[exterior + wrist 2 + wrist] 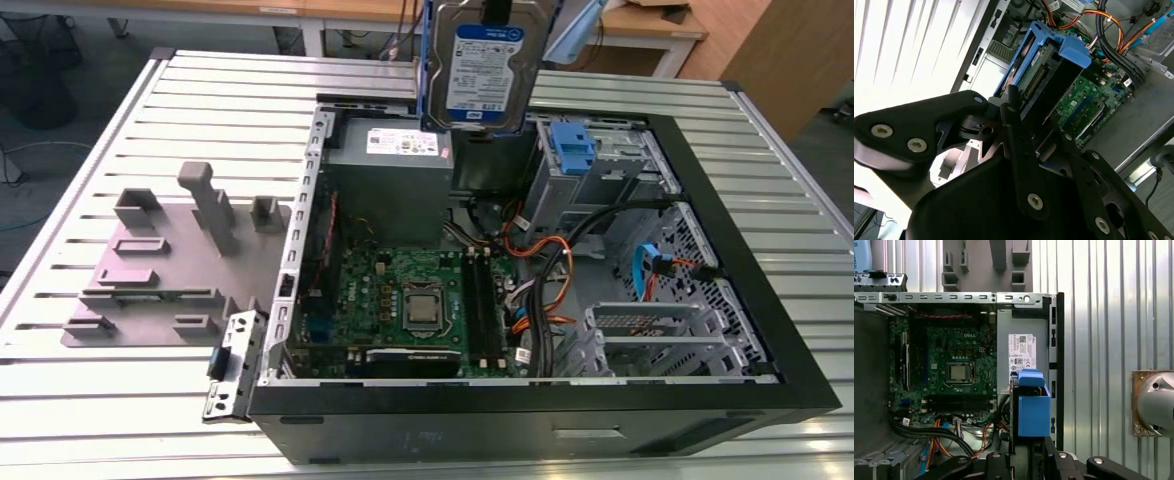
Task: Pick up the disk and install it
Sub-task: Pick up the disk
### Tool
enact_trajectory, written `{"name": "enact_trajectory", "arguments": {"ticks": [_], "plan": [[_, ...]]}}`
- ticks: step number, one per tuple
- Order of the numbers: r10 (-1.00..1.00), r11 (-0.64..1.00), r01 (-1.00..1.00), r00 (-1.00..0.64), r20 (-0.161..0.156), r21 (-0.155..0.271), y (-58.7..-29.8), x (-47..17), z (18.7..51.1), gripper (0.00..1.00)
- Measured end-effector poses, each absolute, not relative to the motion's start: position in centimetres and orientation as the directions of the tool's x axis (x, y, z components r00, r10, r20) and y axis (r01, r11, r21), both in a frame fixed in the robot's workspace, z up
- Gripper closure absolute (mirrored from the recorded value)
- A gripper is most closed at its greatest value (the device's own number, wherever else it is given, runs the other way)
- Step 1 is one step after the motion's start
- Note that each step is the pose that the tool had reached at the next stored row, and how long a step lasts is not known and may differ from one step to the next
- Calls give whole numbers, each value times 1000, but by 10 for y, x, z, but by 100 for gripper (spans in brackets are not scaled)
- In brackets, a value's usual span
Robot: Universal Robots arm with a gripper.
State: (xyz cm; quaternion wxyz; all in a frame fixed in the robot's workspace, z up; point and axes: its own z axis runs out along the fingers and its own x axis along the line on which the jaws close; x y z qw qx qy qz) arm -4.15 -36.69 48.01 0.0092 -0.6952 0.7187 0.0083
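Observation:
The disk (483, 70) hangs upright in the air above the back of the open computer case (747, 300). It is a silver drive with a white and blue label and blue rails along its edges. My gripper (497, 8) holds it from the top edge of the exterior view. In the second wrist view my gripper (1034, 117) is shut on the disk (1054, 62), with a black finger on each side. The first wrist view shows the disk (1031, 407) edge-on over the power supply (1021, 355), with my gripper (1026, 444) clamped on it.
Inside the case lie the motherboard (400, 295), the grey power supply (394, 175), orange and black cables (547, 265) and a drive bay with a bare blue bracket (571, 148). A grey fixture block (174, 260) stands on the slatted metal table (134, 400) at the exterior view's left.

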Motion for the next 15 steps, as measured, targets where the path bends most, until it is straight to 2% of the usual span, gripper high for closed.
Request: {"name": "enact_trajectory", "arguments": {"ticks": [15], "plan": [[-999, 37, -999, -37, -24, -1, -388, -42, 480, 65]]}}
